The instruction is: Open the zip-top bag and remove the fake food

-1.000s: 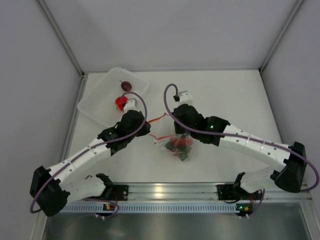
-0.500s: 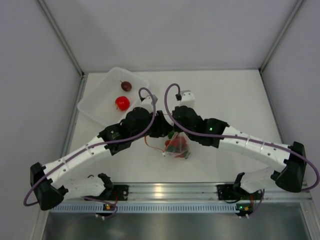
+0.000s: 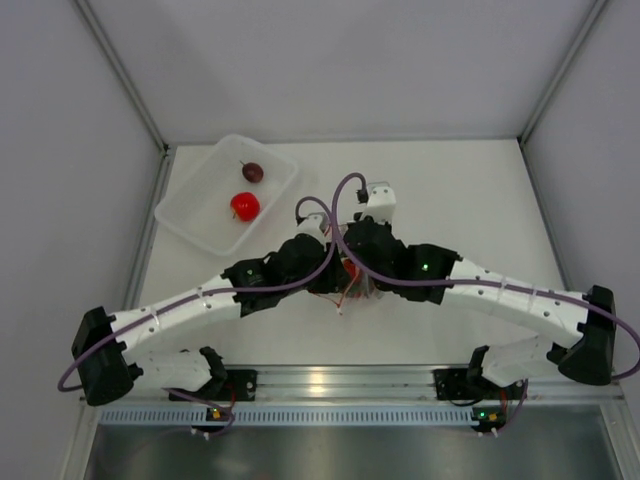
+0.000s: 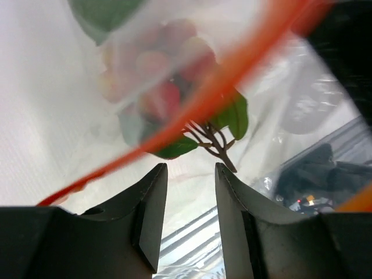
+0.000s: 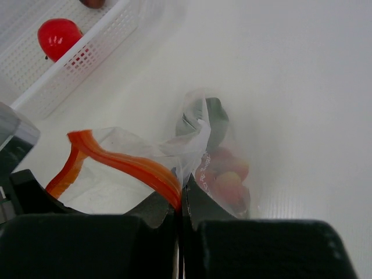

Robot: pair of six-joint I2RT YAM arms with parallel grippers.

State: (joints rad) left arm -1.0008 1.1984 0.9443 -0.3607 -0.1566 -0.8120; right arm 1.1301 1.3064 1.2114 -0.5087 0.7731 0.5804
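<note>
Removal step: right gripper [image 5: 180,200] clenched on the zip-top bag [image 5: 215,151] by its orange strip [image 5: 125,160], bag right of the tub [image 3: 190,215], not touching; left gripper [image 4: 189,192], jaws parted, empty, at its mouth; next likely reach in for the berry cluster [image 4: 163,99].

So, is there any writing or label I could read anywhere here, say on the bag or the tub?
No text here can be read.
The bag: what looks like a short line of small print just above where the right hand pinches it, too blurred to read.
The tub and the table: no writing shows.
</note>
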